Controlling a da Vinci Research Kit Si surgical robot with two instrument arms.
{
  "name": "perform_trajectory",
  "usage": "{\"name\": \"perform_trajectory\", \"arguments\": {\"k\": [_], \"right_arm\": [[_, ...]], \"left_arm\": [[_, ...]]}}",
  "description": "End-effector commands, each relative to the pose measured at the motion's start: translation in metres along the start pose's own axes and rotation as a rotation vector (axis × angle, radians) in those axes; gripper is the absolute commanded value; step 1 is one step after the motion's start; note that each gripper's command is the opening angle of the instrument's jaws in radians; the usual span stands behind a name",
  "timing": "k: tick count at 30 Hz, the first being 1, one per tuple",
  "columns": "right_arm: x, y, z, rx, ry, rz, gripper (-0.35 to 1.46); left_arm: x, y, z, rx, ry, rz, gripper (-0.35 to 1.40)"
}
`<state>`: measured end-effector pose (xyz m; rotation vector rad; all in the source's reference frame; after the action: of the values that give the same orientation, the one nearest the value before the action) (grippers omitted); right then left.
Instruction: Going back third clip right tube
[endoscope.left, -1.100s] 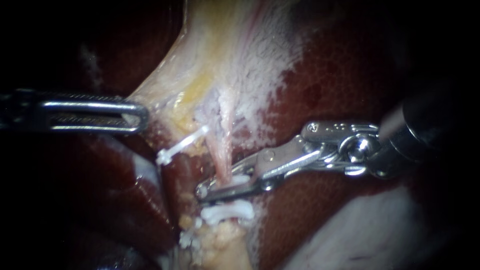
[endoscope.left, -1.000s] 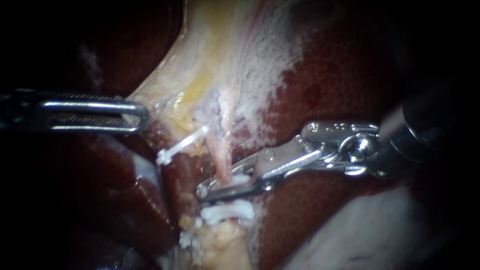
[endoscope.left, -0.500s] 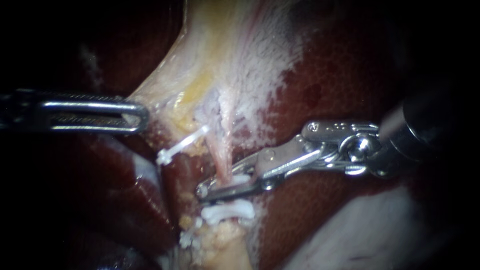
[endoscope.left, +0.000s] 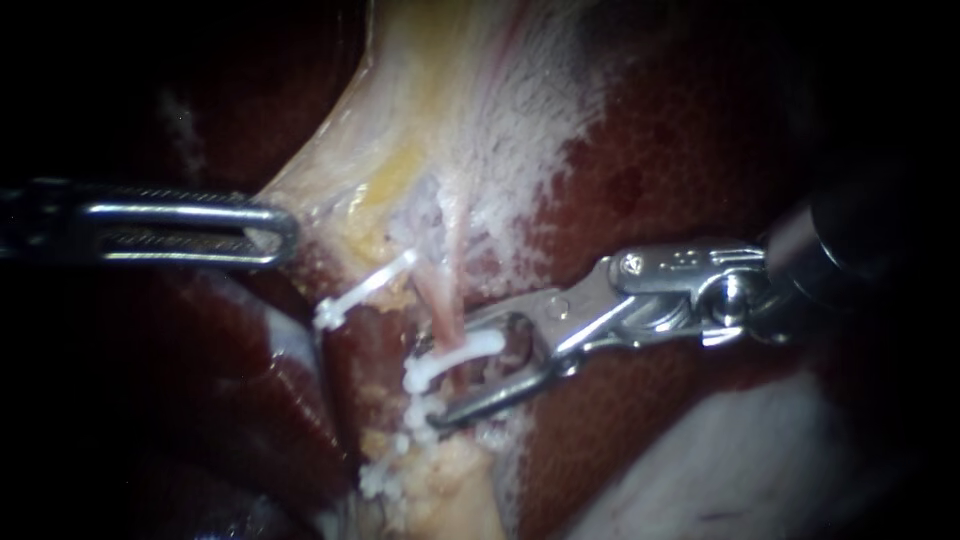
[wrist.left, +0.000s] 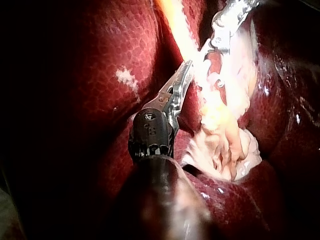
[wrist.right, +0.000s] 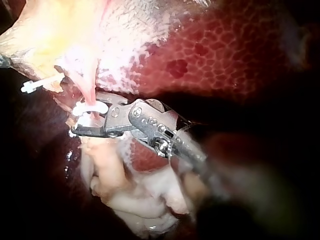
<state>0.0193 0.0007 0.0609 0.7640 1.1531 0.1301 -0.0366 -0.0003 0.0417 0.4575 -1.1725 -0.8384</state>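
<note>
My right instrument (endoscope.left: 458, 378) comes in from the right with its jaws open around the pink right tube (endoscope.left: 447, 300). A white clip (endoscope.left: 455, 358) sits closed across that tube between the jaws. The right wrist view shows this clip (wrist.right: 90, 107) between the open jaws of the right instrument (wrist.right: 86, 124). Below it, more white clips (endoscope.left: 418, 412) lie on the stump. Another white clip (endoscope.left: 362, 291) crosses the left tube. My left instrument (endoscope.left: 280, 232) is shut on the pale gallbladder edge (endoscope.left: 330, 190) and holds it taut; the left wrist view shows the same grip by the left instrument (wrist.left: 182, 75).
Dark red liver (endoscope.left: 680, 150) surrounds the field on both sides. Pale yellow fatty tissue (endoscope.left: 440, 480) lies under the clips. A whitish fold (endoscope.left: 720, 460) sits under the right instrument's shaft.
My right instrument's jaws, earlier shut across the tube, have opened and slipped slightly back and down, leaving a white clip on the tube. The left instrument has not moved.
</note>
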Motion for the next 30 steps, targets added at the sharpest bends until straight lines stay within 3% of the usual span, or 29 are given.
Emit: {"name": "perform_trajectory", "arguments": {"k": [1, 7, 22, 30], "right_arm": [[0.0002, 0.0000, -0.0002, -0.011, 0.001, -0.011, 0.55], [0.0007, 0.0003, -0.0008, -0.100, 0.012, -0.035, 0.60], [-0.0008, -0.0015, -0.0066, -0.084, 0.010, -0.055, 0.60], [-0.0003, -0.0019, -0.0102, -0.089, 0.013, -0.076, 0.60]], "left_arm": [[0.0000, 0.0000, 0.0000, 0.000, 0.000, 0.000, -0.35], [0.0000, 0.0000, 0.0000, 0.000, 0.000, 0.000, -0.35], [0.0000, 0.0000, -0.0001, 0.000, 0.000, 0.000, -0.35], [0.0000, 0.0000, -0.0001, 0.001, 0.000, 0.000, -0.35]]}}
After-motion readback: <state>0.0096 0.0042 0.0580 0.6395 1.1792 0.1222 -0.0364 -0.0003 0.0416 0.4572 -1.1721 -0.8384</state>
